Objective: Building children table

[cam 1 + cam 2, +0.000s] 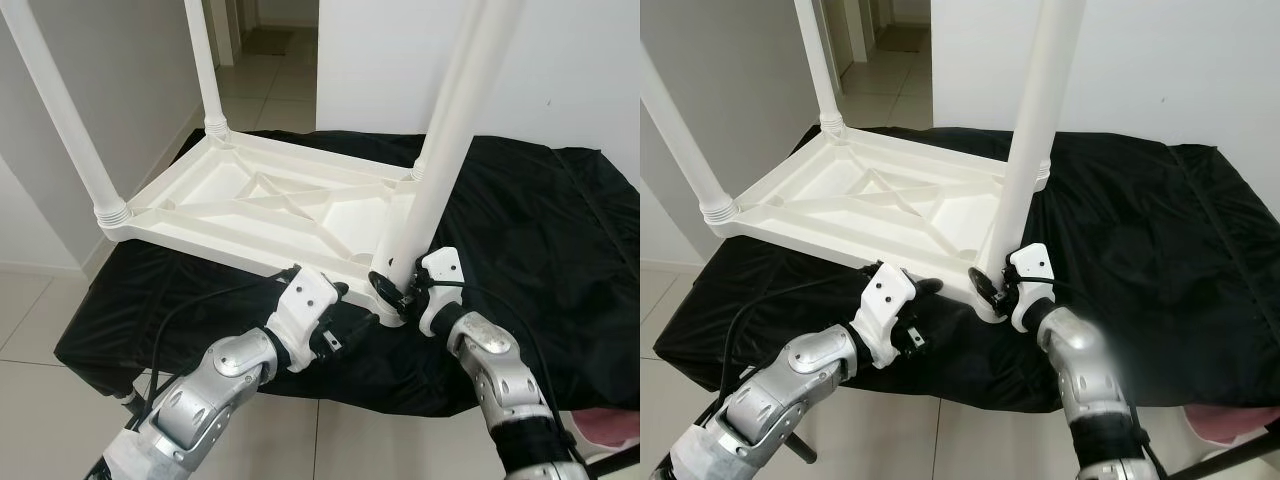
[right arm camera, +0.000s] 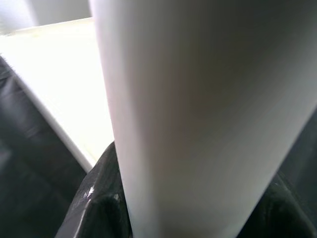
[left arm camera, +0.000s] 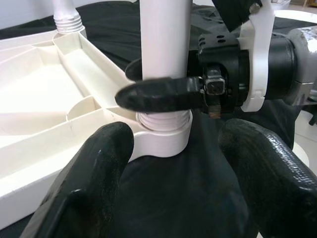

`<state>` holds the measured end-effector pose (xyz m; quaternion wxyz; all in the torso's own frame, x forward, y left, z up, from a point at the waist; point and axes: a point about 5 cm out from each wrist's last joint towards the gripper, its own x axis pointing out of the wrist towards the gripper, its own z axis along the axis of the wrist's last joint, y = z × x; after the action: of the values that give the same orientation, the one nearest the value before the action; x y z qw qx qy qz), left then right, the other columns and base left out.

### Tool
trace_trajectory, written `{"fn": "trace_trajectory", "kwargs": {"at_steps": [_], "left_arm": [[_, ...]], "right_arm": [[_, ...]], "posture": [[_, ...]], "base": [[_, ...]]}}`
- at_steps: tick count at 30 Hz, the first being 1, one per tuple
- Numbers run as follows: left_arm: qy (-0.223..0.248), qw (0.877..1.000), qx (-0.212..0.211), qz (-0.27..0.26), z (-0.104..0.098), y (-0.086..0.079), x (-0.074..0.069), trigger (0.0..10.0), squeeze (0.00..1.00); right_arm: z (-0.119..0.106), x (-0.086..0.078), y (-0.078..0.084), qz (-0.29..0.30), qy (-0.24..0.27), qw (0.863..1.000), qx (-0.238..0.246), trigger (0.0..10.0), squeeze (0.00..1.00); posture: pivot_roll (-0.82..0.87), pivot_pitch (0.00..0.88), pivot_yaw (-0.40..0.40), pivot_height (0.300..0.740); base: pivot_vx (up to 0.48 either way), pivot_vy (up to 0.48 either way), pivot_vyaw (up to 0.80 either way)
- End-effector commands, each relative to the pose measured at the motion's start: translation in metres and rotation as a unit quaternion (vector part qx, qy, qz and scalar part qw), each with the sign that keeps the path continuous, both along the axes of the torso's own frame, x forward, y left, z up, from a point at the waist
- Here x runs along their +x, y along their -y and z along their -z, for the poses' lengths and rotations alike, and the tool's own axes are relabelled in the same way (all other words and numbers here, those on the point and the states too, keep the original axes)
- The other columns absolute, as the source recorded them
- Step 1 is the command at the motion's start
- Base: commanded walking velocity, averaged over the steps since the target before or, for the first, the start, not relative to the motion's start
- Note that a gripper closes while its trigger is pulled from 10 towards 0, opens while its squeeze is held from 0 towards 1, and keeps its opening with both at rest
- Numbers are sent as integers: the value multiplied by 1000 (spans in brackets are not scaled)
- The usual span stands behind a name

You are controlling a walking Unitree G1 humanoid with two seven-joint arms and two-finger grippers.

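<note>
The white table top (image 1: 250,205) is laid upside down on black cloth (image 1: 520,230) so the leg (image 1: 440,170), clamped near its base by the right gripper (image 1: 400,290), can be screwed in, while the left gripper (image 1: 335,300), fingers apart and empty, is held just beside the corner socket.

You see two arms with silver, smooth metal shells and dark joints between the segments. Each wrist carries a white plastic bracket. The left gripper (image 1: 335,300) has thick black fingers (image 3: 94,178) with a slightly rough, matte surface. The right gripper (image 3: 148,82) has the same black fingers on a black cylindrical body. Thin black cables run along both forearms.
</note>
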<state>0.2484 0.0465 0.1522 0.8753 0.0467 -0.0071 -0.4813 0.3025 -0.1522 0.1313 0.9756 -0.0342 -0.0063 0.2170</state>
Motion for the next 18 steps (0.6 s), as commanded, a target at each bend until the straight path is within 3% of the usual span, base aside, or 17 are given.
{"fn": "trace_trajectory", "kwargs": {"at_steps": [1, 3, 7, 12, 15, 18], "left_arm": [[-11, 998, 8, 65, 4, 3, -8, 10000, 0], [-11, 998, 8, 65, 4, 3, -8, 10000, 0], [-12, 998, 11, 62, 6, 1, -6, 10000, 0], [-12, 998, 12, 62, 7, 1, -6, 10000, 0], [-11, 998, 16, 65, 9, 2, -7, 10000, 0], [-13, 998, 18, 65, 10, 2, -8, 10000, 0]], "right_arm": [[5, -4, -3, 29, -19, 999, 9, 10000, 0], [5, -4, -3, 29, -19, 999, 9, 10000, 0], [4, -13, -5, 143, -17, 989, 38, 10000, 0], [5, -18, -7, 177, -16, 983, 49, 10000, 0], [8, -25, -11, 239, -29, 969, 63, 10000, 0], [9, -30, -15, 257, -34, 964, 64, 10000, 0]], "posture": [[-49, 38, 14, 740], [-49, 38, 14, 740], [-55, 43, 12, 740], [-59, 42, 11, 740], [-58, 46, 7, 740], [-58, 48, 11, 740]], "base": [[0, 0, 0], [0, 0, 0], [0, 0, 0], [0, 0, 0], [0, 0, 0], [0, 0, 0]]}}
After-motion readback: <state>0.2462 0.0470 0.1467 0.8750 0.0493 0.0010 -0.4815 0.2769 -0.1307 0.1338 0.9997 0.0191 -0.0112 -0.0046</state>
